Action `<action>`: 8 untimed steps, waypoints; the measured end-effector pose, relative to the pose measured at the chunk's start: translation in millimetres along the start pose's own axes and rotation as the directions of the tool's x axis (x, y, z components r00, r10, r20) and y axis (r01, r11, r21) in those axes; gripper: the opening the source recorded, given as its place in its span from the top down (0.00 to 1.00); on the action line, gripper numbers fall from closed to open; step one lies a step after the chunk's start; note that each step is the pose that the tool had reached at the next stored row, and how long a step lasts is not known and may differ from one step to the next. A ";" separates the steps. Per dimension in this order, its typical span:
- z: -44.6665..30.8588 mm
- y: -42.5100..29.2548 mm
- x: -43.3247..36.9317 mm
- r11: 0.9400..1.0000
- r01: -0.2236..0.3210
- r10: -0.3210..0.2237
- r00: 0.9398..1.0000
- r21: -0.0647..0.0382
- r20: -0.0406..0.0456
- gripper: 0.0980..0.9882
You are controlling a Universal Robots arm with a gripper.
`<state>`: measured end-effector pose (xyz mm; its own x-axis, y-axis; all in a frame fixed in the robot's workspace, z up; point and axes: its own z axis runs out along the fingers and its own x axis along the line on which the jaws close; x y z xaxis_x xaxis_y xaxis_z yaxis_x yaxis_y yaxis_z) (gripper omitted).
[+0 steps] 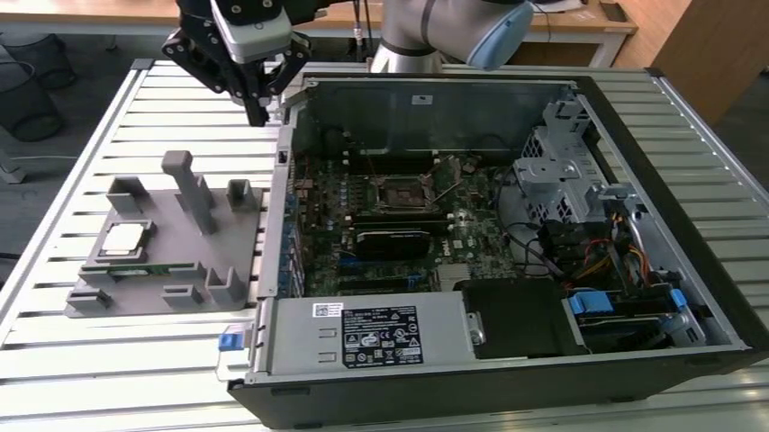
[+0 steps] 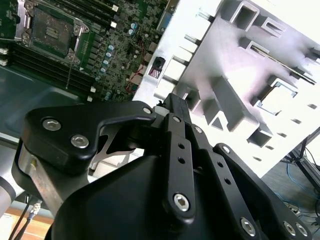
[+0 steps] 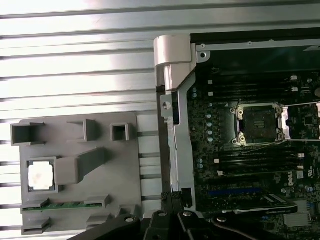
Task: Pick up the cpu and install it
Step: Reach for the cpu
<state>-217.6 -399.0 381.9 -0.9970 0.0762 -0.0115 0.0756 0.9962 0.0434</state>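
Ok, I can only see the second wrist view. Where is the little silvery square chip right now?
Observer: In the exterior view, the small silvery square cpu lies flat in a pocket of the grey plastic holder, on the slatted metal table.
Operator: Is the gripper near it?
Observer: No. The black gripper hangs beside a far corner of the open black computer case, well apart from the cpu.

Your exterior view looks down at a slant from high over the table [image 1: 121, 126], case [image 1: 481, 396] and grey fixture [image 1: 168, 247]. First wrist view faces straight down; second tilts, closer. All three share fixture and motherboard [image 1: 324, 225]
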 end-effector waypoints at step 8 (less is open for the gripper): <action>0.9 -0.4 5.5 1.000 0.000 0.000 1.000 0.000 -0.001 0.99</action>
<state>-223.1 -398.9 380.9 -0.9970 0.0762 -0.0107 0.0757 0.9962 0.0434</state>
